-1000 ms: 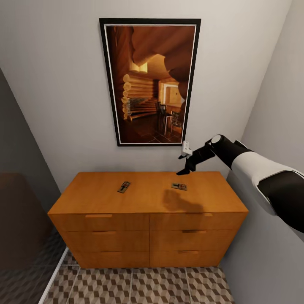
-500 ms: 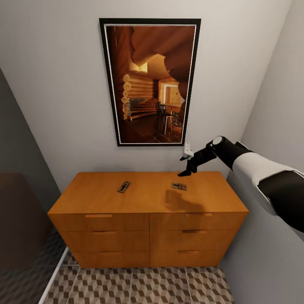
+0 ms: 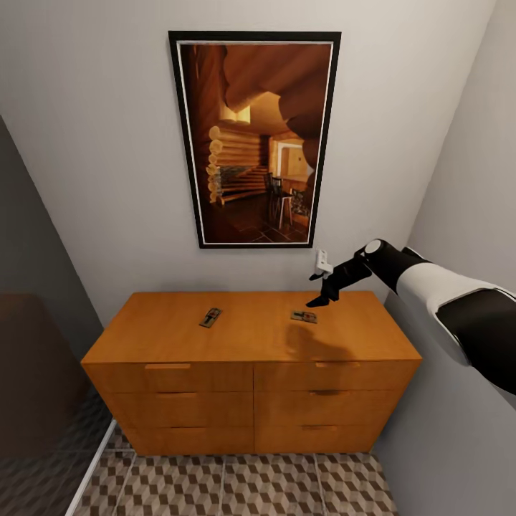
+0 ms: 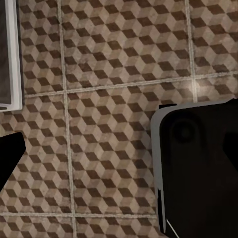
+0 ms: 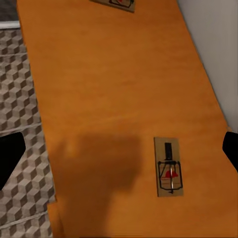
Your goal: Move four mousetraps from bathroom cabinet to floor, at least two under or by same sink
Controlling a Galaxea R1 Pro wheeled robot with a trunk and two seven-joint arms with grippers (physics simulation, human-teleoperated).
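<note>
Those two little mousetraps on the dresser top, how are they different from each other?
The left mousetrap lies angled, out in the open; the right mousetrap lies more crosswise, just below the right gripper and beside its shadow. Both are small flat wooden boards with dark wire, resting on the cabinet.

Home interior: framed picture [image 3: 254, 140] on wall, wooden dresser [image 3: 251, 373], patterned floor tiles [image 3: 236, 487].
</note>
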